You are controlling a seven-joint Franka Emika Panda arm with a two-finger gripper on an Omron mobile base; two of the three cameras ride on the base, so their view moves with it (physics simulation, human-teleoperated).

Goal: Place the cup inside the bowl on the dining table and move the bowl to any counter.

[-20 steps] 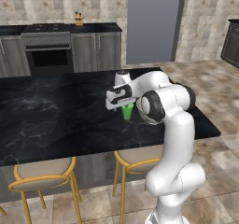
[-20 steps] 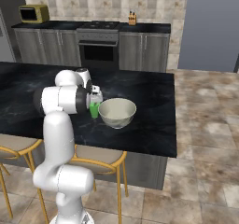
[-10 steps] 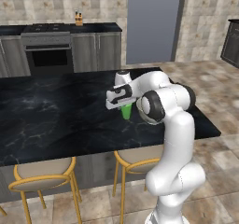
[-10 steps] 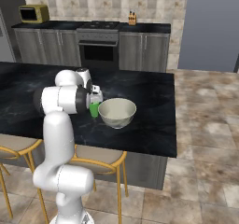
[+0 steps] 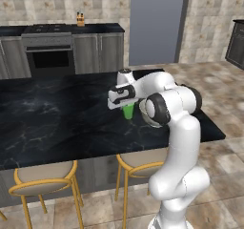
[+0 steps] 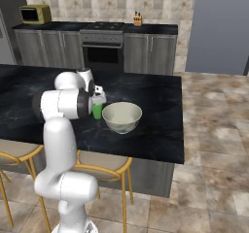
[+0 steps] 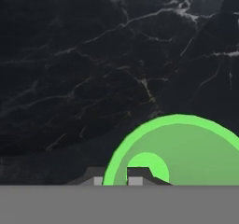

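Two stools (image 5: 45,182) below—gripper (image 7: 115,178) pinches cup (image 6: 97,110) rim beside bowl (image 6: 121,117).

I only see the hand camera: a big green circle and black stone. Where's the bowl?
Observer: The bowl stands on the dining table, right beside the cup, to its right in the right base view.
Operator: Is the cup up in the air?
Observer: Yes, just a little. It looks to hang upright just above the marble, with the gripper shut on its rim from above.
Operator: Is anything in the bowl?
Observer: It looks empty inside.
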